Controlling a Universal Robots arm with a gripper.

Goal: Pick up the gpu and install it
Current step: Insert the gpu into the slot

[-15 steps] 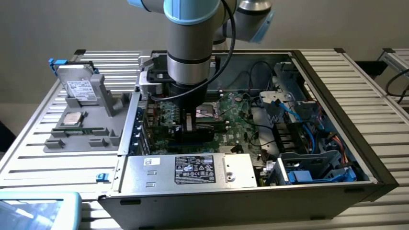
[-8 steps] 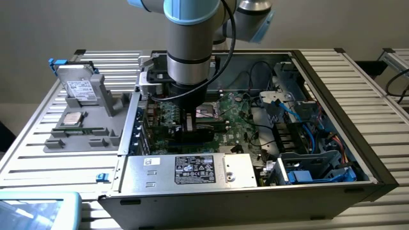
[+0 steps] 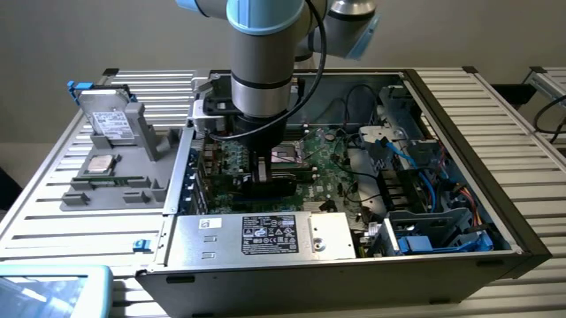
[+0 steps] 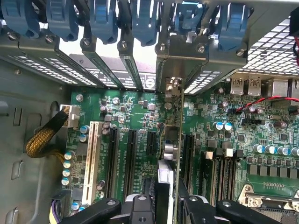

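The gpu (image 4: 180,122) shows edge-on in the wrist view as a thin upright card running from my fingers to the case's rear slot brackets, over the green motherboard (image 4: 135,116) and in line with its black expansion slots (image 4: 129,158). My gripper (image 4: 166,207) is shut on the card, one black finger on each face. Whether the card's edge sits in a slot I cannot tell. In the exterior view my gripper (image 3: 265,173) reaches down into the open computer case (image 3: 460,199), holding the dark gpu (image 3: 265,187) low over the motherboard.
A grey tray (image 3: 106,195) at the exterior view's left holds a silver hard drive (image 3: 111,122), a processor (image 3: 102,163) and a memory stick (image 3: 111,179). The power supply (image 3: 265,235) sits at the case's front, with cables (image 3: 415,165) at the right. Blue slot latches (image 4: 140,18) line the rear wall.
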